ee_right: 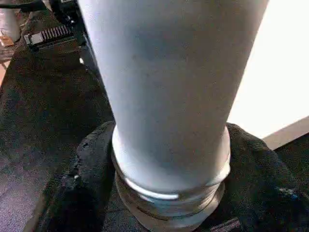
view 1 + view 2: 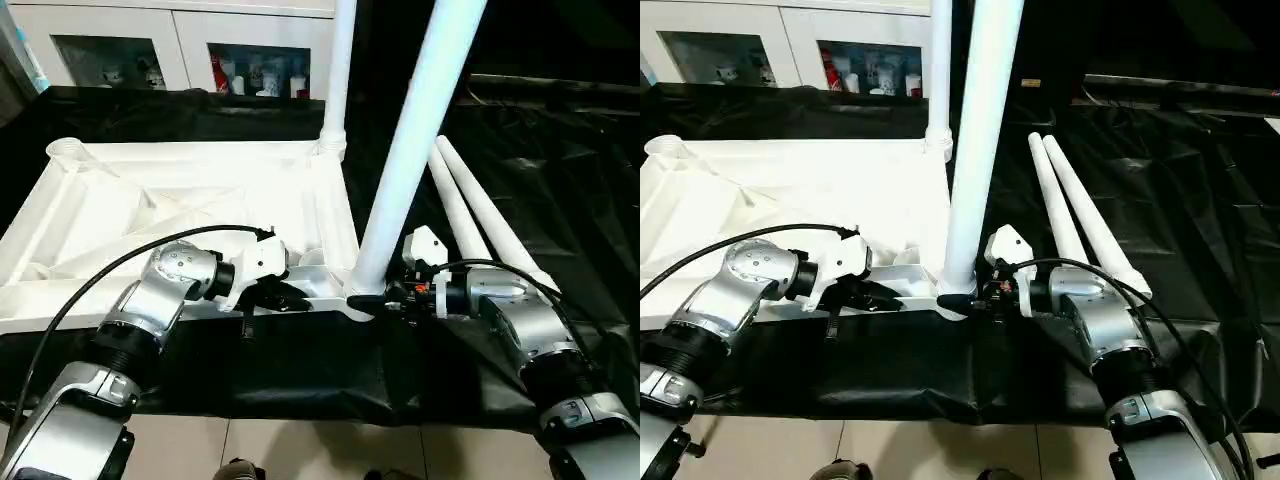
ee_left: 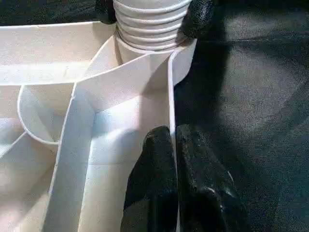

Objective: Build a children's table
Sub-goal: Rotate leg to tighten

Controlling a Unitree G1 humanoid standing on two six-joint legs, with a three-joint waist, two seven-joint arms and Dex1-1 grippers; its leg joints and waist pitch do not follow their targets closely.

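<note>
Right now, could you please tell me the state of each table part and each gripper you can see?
Tabletop: upside down, ribs up.
Far corner leg: upright in its socket.
Near corner leg: upright at its socket, threads showing.
Two spare legs: lying flat side by side.
Left gripper: shut on the tabletop's rim.
Right gripper: fingers around the near leg's base.

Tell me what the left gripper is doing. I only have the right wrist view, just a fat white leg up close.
Observer: The left gripper is shut on the tabletop side wall, close to the corner socket where your leg goes in.
Operator: Any legs already in?
Observer: One leg stands upright in the far corner on the same side.
Operator: The spares?
Observer: Two loose legs lie side by side on the black cloth, to the right of the tabletop.
</note>
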